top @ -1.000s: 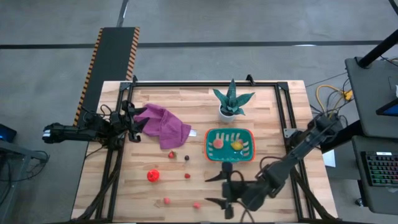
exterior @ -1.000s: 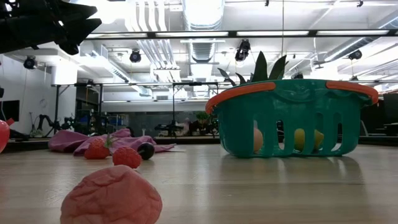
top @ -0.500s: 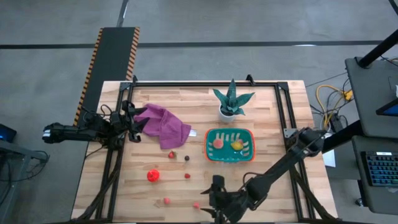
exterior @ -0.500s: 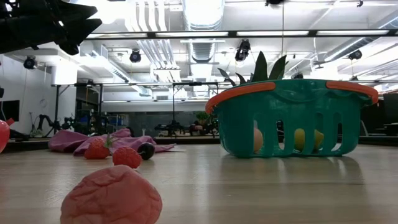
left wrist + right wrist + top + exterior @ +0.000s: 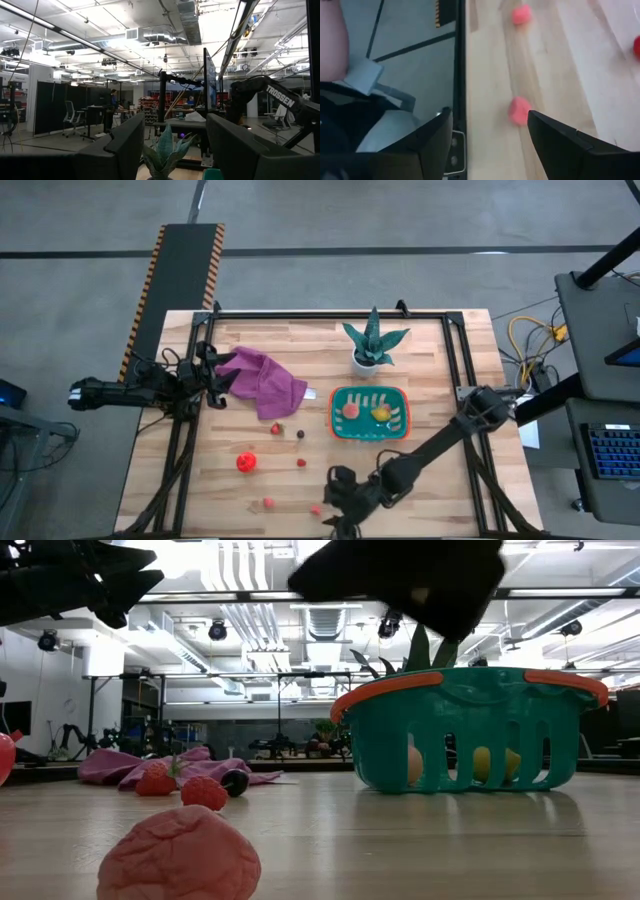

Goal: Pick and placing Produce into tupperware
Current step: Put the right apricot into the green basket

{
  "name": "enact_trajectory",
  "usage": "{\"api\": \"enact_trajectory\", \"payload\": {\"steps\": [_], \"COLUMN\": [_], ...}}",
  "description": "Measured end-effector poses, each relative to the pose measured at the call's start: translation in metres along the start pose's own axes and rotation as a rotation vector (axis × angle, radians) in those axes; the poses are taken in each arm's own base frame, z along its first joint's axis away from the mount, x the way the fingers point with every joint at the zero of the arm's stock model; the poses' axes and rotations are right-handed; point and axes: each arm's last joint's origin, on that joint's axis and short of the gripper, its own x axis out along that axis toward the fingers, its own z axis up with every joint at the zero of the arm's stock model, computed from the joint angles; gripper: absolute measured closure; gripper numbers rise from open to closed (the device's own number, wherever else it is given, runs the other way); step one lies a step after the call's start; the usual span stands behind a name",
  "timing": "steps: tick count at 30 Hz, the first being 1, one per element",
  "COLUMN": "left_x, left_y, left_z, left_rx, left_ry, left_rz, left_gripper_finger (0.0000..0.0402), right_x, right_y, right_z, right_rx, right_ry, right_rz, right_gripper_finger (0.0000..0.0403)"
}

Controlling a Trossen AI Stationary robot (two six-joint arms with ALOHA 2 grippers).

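Note:
The teal tupperware [image 5: 370,413] stands right of the table's middle, with a peach piece and a yellow piece inside. Loose produce lies on the wood to its left. There is a strawberry [image 5: 276,428], a dark piece [image 5: 299,433], a red piece [image 5: 246,462], a small red piece [image 5: 301,463] and two pink pieces [image 5: 268,502] [image 5: 316,508]. My right gripper [image 5: 335,500] hangs open over the near edge. The nearer pink piece [image 5: 520,110] shows between its fingers, below and apart from them. My left gripper [image 5: 222,377] waits open at the left edge, beside the purple cloth.
A purple cloth [image 5: 262,380] lies at the far left, and a green spiky plant in a white pot [image 5: 373,345] stands behind the tupperware. Black frame rails [image 5: 455,350] run along the table's sides. Bare wood lies between the loose pieces and the tupperware.
My right gripper has sunk toward the table and gone toward its left and near edges, rolling at the wrist. It now shows at the top of the low view. It has come over the pink piece by the near edge.

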Motion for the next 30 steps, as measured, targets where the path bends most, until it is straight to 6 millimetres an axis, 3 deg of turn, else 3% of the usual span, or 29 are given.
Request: {"api": "enact_trajectory", "payload": {"steps": [10, 16, 23, 30], "left_x": [0.000, 0.000, 0.000, 0.000], "left_y": [0.000, 0.000, 0.000, 0.000], "left_z": [0.000, 0.000, 0.000, 0.000], "left_rx": [0.002, 0.001, 0.001, 0.002], "left_ry": [-0.001, -0.003, -0.001, 0.000], "left_rz": [0.001, 0.001, 0.001, 0.000], "left_gripper_finger": [0.0203, 0.0203, 0.0203, 0.0203], "right_x": [0.003, 0.010, 0.024, 0.044], "right_y": [-0.021, -0.010, -0.005, 0.001], "right_z": [0.014, 0.026, 0.032, 0.036], "right_rx": [0.012, -0.051, -0.124, -0.154], "right_ry": [0.008, 0.011, 0.217, 0.285], "right_rz": [-0.053, -0.054, -0.208, -0.195], "right_gripper_finger": [0.0155, 0.0155, 0.0155, 0.0160]}}
